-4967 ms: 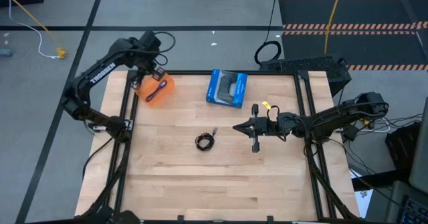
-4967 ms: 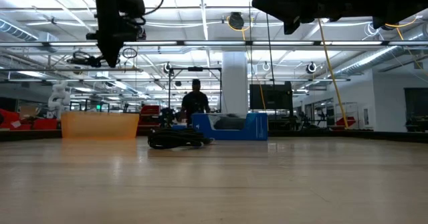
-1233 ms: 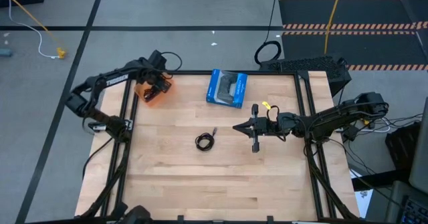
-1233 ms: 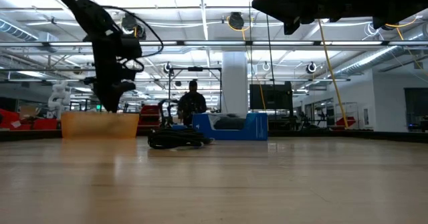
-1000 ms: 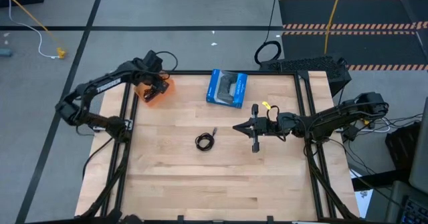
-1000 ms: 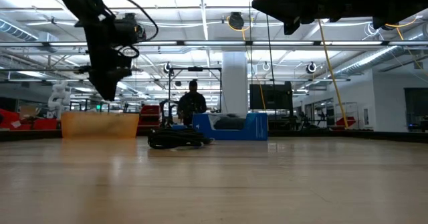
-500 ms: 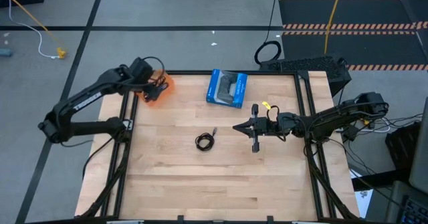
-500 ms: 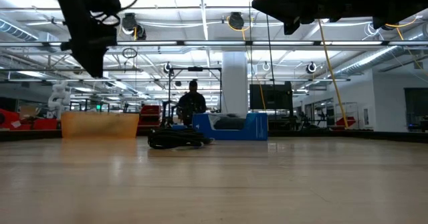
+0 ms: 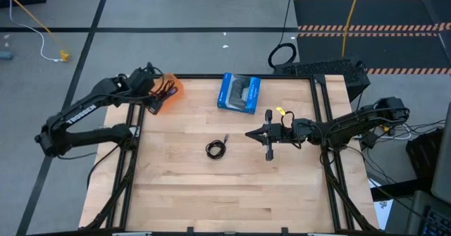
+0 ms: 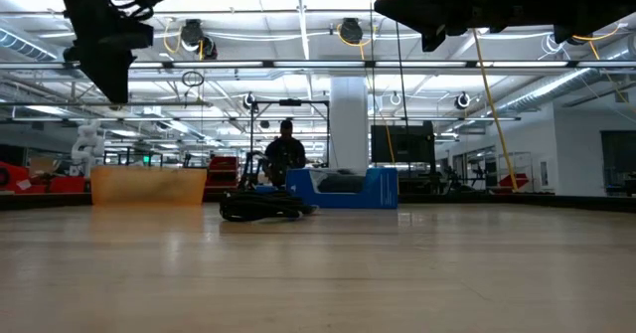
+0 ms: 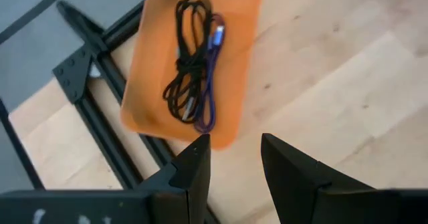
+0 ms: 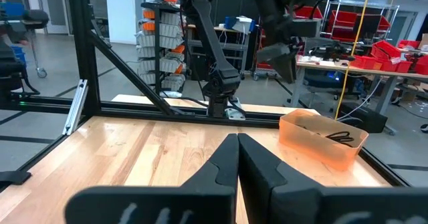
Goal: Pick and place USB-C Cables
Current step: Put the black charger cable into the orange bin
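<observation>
Far left: the left gripper [image 11: 231,158] hangs empty, fingers parted, above the translucent orange plastic tray [image 9: 171,88] at the far-left corner of the pale wooden surface [image 9: 232,187], which holds a coiled black cable [image 11: 184,70] and a straight-bundled blue-purple cable [image 11: 208,83] lying against each other. Centre: a third small black coiled cable [image 9: 215,148] lies alone, near of the blue box [image 9: 239,92]; it looks light and limp, so a pinch across the gathered loops should lift it whole. Right: the right gripper [image 9: 267,134] waits beside it, fingers pressed together.
</observation>
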You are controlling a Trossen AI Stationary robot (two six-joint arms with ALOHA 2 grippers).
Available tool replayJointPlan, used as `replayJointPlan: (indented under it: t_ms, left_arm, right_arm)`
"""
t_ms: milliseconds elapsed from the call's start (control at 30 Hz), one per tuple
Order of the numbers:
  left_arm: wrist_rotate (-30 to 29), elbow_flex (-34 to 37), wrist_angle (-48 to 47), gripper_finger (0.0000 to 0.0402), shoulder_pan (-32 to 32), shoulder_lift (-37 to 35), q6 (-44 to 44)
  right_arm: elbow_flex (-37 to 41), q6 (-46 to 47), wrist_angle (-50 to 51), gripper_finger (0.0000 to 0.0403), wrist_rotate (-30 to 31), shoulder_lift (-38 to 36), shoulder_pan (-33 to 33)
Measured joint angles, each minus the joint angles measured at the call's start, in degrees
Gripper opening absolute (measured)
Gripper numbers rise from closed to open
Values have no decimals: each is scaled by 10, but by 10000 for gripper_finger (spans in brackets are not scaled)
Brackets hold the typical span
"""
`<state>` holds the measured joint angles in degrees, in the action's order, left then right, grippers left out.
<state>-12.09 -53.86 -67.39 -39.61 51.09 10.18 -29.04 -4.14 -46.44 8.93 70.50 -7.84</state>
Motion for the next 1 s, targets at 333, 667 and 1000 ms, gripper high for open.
replayJointPlan:
  t_ms: [333,667,1000]
  left_arm:
    - [1,-69,-41,136,131,0,37]
    - [2,-110,-60,136,337,0,132]
    - [-9,-127,-59,136,510,0,188]
  right_arm:
    - [0,0,0,0,0,0,0]
    - [0,0,0,0,0,0,0]
    - [0,2,0,0,0,0,0]
